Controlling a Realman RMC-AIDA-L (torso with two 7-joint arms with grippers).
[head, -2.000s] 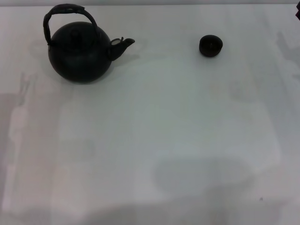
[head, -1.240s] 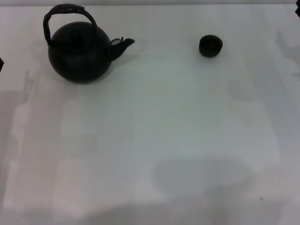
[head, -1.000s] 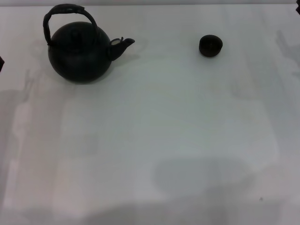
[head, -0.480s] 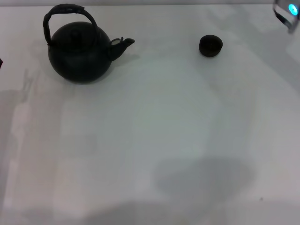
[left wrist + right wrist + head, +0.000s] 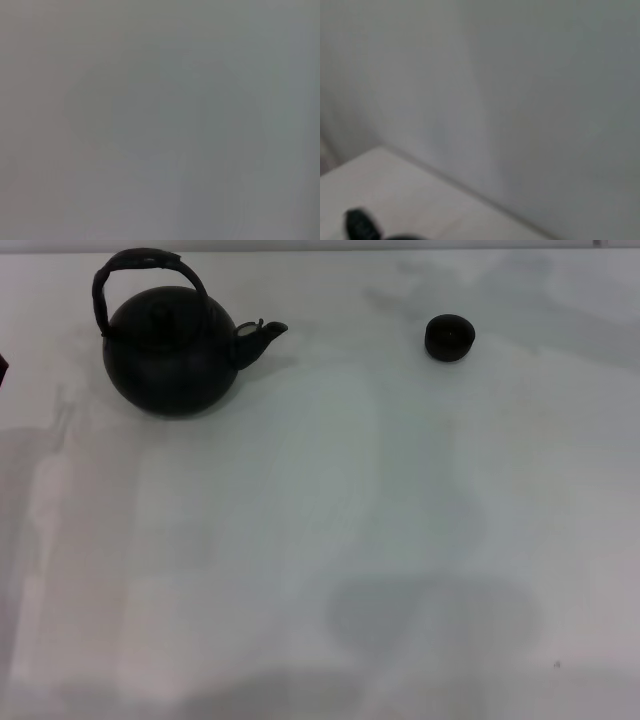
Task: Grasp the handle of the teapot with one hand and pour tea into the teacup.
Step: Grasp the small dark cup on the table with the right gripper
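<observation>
While resting upright on the white surface [image 5: 320, 540], teapot [image 5: 170, 355] with handle [image 5: 140, 265] arched overhead, spout towards teacup [image 5: 450, 337] (well apart from teapot). Neither pincer visible; state impossible to tell.

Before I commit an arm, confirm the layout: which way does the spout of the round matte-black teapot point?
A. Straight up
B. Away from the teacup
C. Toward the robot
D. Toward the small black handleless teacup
D: in the head view the round matte-black teapot has its spout on the side facing the small black handleless teacup.
</observation>
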